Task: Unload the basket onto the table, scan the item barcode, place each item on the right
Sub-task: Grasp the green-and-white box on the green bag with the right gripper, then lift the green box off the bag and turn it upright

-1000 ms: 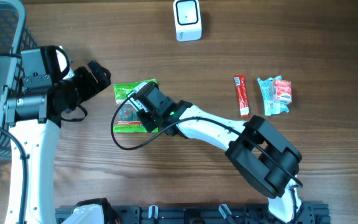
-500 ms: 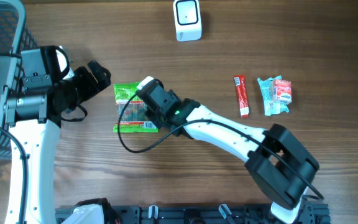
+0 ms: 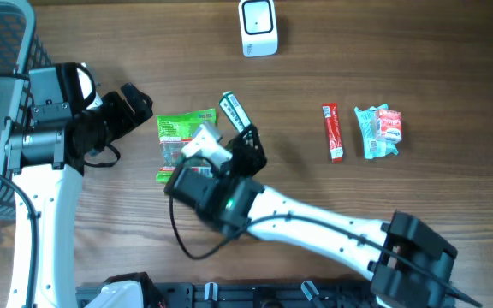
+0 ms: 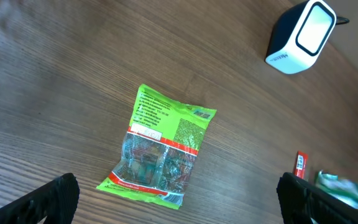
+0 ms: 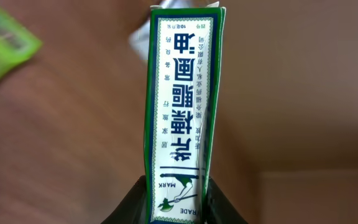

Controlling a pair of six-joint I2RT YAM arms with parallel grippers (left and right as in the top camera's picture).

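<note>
right fingers (image 5: 132, 208) clamped on end of narrow green-white box (image 5: 182, 106), raised off bench (image 3: 418, 51) at centre, free end aimed far, probably toward scanner (image 3: 258, 27) at far edge. left fingers (image 4: 48, 202) spread wide, empty, idle left of green packet (image 4: 160, 149).

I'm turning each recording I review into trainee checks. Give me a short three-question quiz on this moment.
1. True or false: the left pincer stands open and empty while the green snack packet lies on the table.
2. What does the right pincer grip? A) nothing B) the narrow green-and-white box C) the green snack packet
3. How many packaged items lie unheld on the table?
Key: 1 true; 2 B; 3 four.
</note>
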